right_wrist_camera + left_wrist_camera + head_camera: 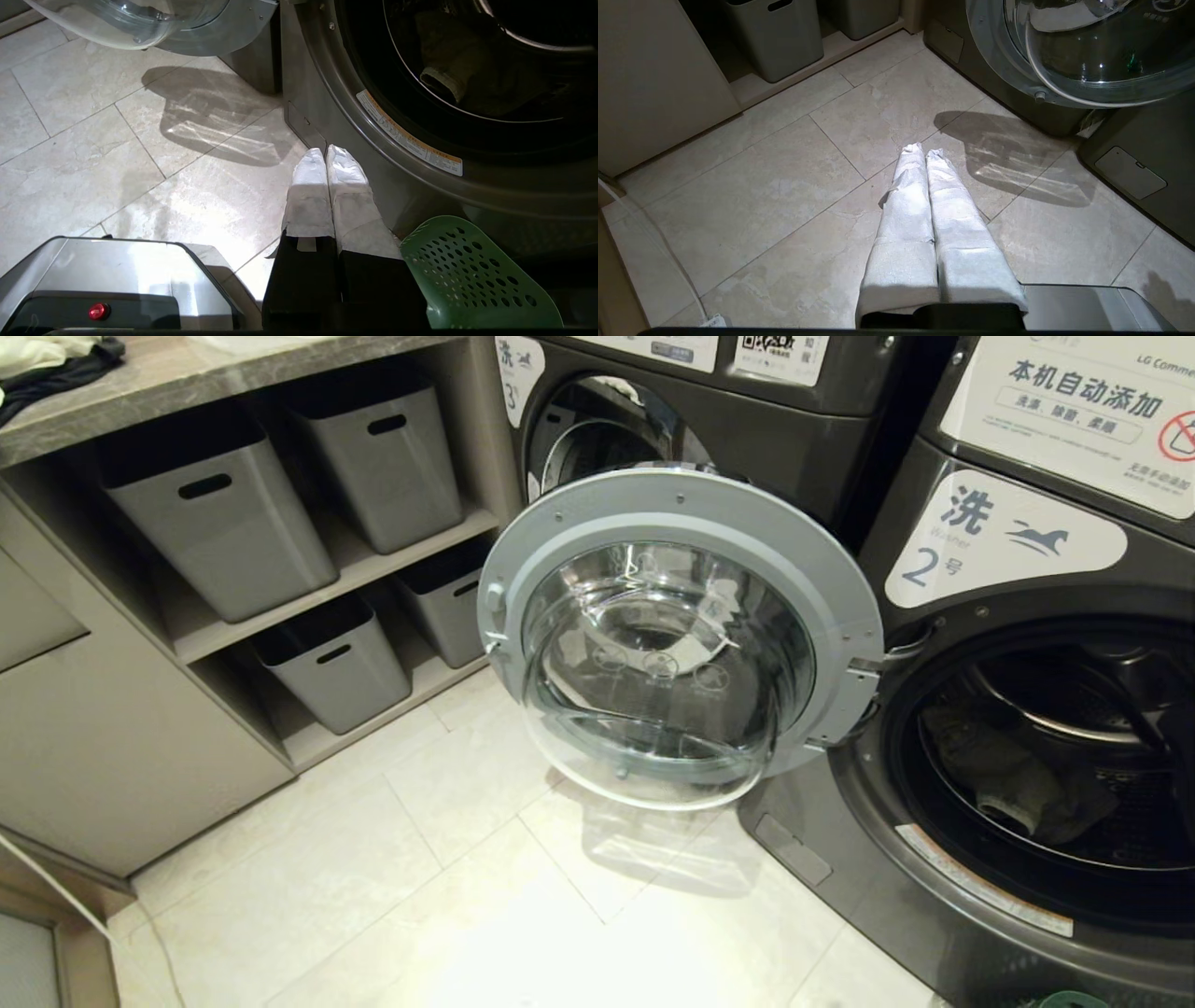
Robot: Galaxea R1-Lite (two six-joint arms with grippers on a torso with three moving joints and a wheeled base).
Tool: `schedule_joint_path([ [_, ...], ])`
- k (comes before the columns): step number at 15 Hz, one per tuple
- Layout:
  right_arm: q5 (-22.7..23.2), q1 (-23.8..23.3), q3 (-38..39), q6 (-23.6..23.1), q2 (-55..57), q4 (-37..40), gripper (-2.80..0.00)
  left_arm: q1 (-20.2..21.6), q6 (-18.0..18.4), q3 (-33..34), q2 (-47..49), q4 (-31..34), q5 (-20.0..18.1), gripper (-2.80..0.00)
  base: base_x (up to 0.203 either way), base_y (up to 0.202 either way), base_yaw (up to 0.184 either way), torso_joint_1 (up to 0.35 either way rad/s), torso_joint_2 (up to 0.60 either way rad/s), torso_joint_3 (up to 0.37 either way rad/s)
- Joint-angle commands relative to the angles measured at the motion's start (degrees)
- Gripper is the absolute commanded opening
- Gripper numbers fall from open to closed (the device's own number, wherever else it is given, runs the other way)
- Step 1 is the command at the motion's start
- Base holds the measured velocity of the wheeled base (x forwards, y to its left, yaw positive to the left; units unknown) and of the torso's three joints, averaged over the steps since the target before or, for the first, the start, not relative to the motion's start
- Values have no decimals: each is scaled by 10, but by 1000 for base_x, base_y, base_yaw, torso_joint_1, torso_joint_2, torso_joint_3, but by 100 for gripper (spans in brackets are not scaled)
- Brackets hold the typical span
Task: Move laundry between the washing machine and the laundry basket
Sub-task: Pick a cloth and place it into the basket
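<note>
Both grippers, left gripper (923,150), right gripper (324,151), pressed together; door (677,635) open beside grey bins (219,518)

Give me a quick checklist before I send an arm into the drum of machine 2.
1. Door of the washing machine marked 2 swung fully open: ok.
2. Laundry visible in the drum, low and toward the front: ok.
3. Laundry basket nearby: ok, its green holed wall shows beside the right gripper, below the drum opening; whether it is empty, cannot tell.
4. Right gripper ready to grasp: not ok, shut, holding nothing, hanging over the floor in front of the machine.
5. Left gripper ready: not ok, shut, empty, over the tiles under the door.
6. Floor between the base and the machine free of obstacles: not ok, the laundry basket is there.
</note>
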Motion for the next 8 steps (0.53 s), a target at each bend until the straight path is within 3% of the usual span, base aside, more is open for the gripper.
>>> schedule_joint_path([
  [1, 0, 0, 0, 0, 1, 1, -280, 0, -1, 1, 0, 0, 0, -280, 0, 0, 0, 7, 7, -193],
  [8, 0, 0, 0, -1, 1, 1, -280, 0, -1, 1, 0, 0, 0, -280, 0, 0, 0, 3, 3, -195],
])
